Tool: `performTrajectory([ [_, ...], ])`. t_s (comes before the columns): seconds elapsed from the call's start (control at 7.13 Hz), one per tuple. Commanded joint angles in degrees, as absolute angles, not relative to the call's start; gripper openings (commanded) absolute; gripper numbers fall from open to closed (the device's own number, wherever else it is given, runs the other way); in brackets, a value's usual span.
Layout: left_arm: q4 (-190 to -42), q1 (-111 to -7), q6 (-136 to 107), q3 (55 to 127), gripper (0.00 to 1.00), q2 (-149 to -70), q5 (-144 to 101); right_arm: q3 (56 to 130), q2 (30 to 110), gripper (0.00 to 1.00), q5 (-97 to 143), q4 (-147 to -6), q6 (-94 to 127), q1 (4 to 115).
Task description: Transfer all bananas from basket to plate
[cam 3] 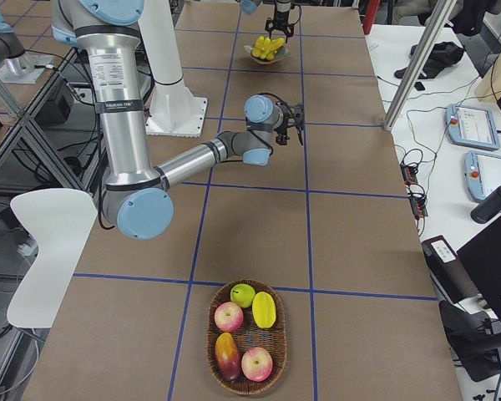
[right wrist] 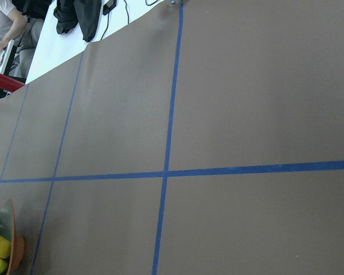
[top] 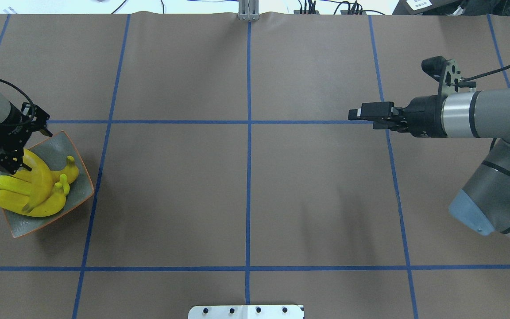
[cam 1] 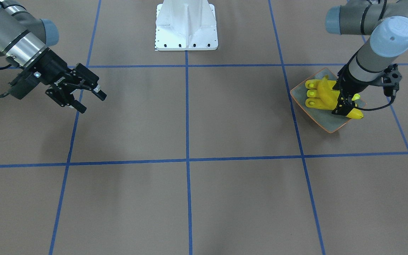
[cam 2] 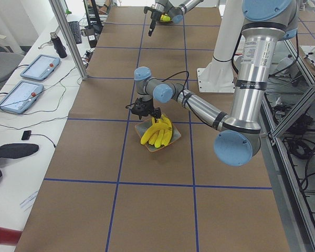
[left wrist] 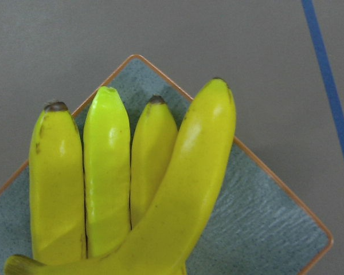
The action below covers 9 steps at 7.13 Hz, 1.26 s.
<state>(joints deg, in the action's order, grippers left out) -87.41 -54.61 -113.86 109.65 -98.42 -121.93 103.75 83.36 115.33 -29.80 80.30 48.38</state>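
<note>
Overhead exterior: left gripper (top: 6, 163) open above top banana (top: 40, 181) on plate (top: 67, 142), empty; right gripper (cam 1: 91, 101) spread, empty.

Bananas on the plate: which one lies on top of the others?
The top banana: it lies slantwise across the other three, side by side on the plate.

Silver-grey arm tubes (top: 485, 113), pale blue joint caps (cam 1: 393, 35), black cables (top: 503, 69)
</note>
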Motion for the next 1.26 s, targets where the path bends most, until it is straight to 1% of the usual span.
performTrajectory([
  [0.0, -87.3, -58.7, -99.0, 109.7, 1.0, -99.1, -121.8, 103.4, 89.0, 1.0, 117.7, -30.6, 75.7, 55.1],
  [0.28, -87.3, -64.1, -79.9, 108.6, 1.0, -99.1, -121.7, 97.6, 89.9, 1.0, 128.6, -30.7, 66.1, 66.8],
  [0.56, -87.7, -68.2, -62.5, 108.1, 1.0, -98.8, -121.9, 89.5, 89.3, 1.0, 133.4, -31.5, 52.7, 75.8],
  [0.84, -87.9, -71.8, -46.3, 108.1, 1.0, -98.0, -122.1, 88.3, 88.9, 1.0, 136.4, -41.6, 37.6, 81.1],
  [1.12, -87.1, -75.9, -31.1, 106.9, 1.0, -97.9, -127.1, 88.2, 88.9, 1.0, 137.1, -56.3, 17.2, 85.5],
])
